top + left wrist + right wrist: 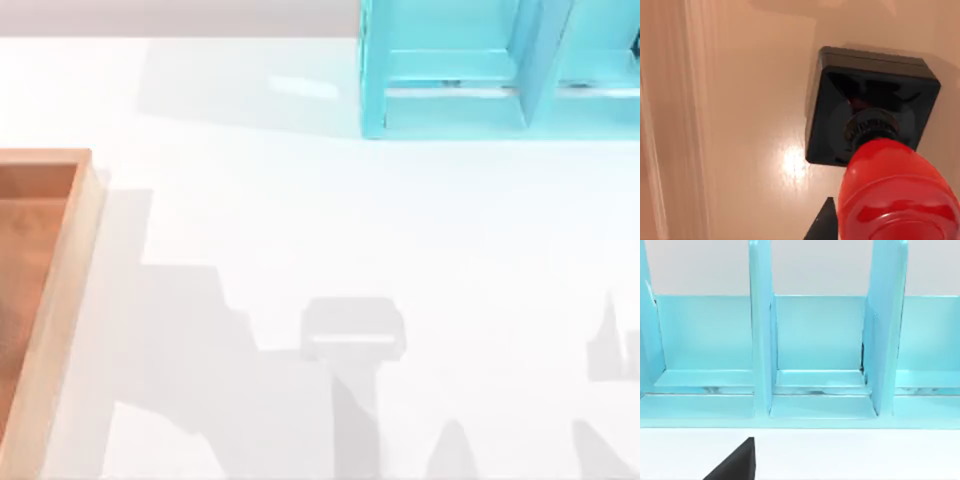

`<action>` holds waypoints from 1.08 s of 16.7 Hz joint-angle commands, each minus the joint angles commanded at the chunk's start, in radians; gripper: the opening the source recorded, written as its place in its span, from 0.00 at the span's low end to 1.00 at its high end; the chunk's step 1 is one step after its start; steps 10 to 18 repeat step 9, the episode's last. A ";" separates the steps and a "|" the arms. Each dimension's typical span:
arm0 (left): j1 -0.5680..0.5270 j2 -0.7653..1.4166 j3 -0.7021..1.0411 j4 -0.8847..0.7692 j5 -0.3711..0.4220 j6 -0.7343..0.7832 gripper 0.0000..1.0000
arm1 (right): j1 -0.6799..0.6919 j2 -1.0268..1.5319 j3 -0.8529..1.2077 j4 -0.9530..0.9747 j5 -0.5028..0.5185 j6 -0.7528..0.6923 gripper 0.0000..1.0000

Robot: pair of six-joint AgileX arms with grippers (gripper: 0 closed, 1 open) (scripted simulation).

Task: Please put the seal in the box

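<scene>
Looming closest in the left wrist view, the seal (875,150), a glossy red round knob on a black square block, stands upright on an orange-brown surface; whether the left jaws are apart or together, I cannot tell. From above, the large light-wood box (70,262) sits at the white table's (350,230) left edge, with a translucent cyan shelf frame (450,90) at the far side. That cyan frame faces the right wrist camera; the right jaws' state cannot be told.
</scene>
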 joint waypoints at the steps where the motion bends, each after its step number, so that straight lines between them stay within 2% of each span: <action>1: 0.000 0.000 0.000 0.000 0.000 0.000 0.83 | 0.000 0.000 0.000 0.000 0.000 0.000 1.00; 3: 0.000 0.000 0.000 0.000 0.000 0.000 0.98 | 0.000 0.000 0.000 0.000 0.000 0.000 1.00; 4: 0.000 0.000 0.000 0.000 0.000 0.000 1.00 | 0.000 0.000 0.000 0.000 0.000 0.000 1.00; 18: 0.000 0.000 0.000 0.000 0.000 0.000 1.00 | 0.000 0.000 0.000 0.000 0.000 0.000 1.00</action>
